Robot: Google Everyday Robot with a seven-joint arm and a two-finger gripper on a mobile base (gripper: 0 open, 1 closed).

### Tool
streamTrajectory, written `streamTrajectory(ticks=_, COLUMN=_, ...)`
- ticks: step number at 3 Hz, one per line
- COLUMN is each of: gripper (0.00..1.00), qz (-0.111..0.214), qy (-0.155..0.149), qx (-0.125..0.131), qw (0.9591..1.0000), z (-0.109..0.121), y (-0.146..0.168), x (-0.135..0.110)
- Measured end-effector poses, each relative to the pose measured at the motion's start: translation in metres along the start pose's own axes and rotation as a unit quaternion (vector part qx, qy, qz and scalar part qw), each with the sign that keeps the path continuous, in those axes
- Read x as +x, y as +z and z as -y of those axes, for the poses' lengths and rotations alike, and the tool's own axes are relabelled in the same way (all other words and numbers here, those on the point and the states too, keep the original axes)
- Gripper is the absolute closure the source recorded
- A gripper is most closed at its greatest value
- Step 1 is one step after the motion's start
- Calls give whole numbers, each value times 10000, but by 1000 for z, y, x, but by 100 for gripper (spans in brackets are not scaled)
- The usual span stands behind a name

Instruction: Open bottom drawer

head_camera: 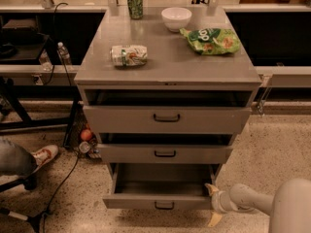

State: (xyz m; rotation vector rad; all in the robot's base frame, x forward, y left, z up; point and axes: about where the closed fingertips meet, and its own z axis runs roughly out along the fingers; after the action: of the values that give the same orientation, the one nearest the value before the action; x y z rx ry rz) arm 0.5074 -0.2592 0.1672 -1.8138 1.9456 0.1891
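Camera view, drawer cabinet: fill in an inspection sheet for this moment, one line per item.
Surface: grey cabinet top, no spills seen.
Job's things: bottom drawer pulled well out, nothing seen inside; middle drawer and top drawer partly out.
Clutter: green can, white bowl, green chip bag and a can lying on its side, all on the top.
Grippers: gripper low at the bottom drawer's front right corner, jaws spread.
Cables: black cable running across the floor at left.
Surroundings: speckled floor; a person's shoe at left; water bottle beside the cabinet.
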Motion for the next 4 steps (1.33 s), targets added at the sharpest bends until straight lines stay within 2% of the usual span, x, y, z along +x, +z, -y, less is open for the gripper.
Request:
streamTrajectory(ticks=1, gripper=3, qz=27, qy=63, qx=-124, qw=9999, z=-5, y=7, x=5)
streamTrajectory(ticks=2, gripper=28, qz=123, qy=231, qx=-197, qw=9995, z=-12, y=9, x=16)
streamTrajectory(ticks=4, gripper=75, qz=123, qy=232, qx=-197, qw=9995, z=-11, y=3, x=13)
